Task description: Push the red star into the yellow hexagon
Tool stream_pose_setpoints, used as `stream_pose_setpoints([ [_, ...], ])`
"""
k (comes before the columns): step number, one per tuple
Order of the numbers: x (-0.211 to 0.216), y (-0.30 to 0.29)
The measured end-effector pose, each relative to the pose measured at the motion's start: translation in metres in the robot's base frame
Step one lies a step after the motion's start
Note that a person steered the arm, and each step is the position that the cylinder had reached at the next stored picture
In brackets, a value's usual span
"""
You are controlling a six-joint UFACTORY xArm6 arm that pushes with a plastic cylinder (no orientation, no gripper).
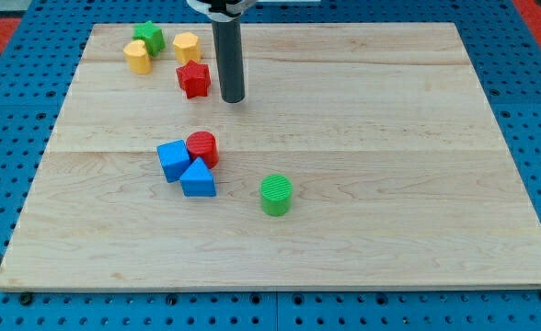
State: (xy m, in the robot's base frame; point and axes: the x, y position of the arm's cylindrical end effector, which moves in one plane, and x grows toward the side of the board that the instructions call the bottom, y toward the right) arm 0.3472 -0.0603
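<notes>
The red star (194,80) lies near the view's top left on the wooden board (390,165). The yellow hexagon (187,46) sits just above it with a small gap between them. My tip (232,98) is on the board just to the right of the red star, slightly below its middle, a short gap away. The dark rod rises from there to the view's top edge.
A green star (148,37) and a yellow heart-like block (138,57) sit left of the hexagon. A red cylinder (202,148), a blue cube (173,160) and a blue triangle (197,178) cluster mid-left. A green cylinder (276,195) stands lower centre.
</notes>
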Motion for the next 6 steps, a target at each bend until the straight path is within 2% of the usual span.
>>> stream_pose_setpoints([
  [1,-0.025,-0.024],
  [2,-0.031,-0.027],
  [3,0.016,0.006],
  [4,-0.005,-0.037],
  [6,-0.068,-0.057],
])
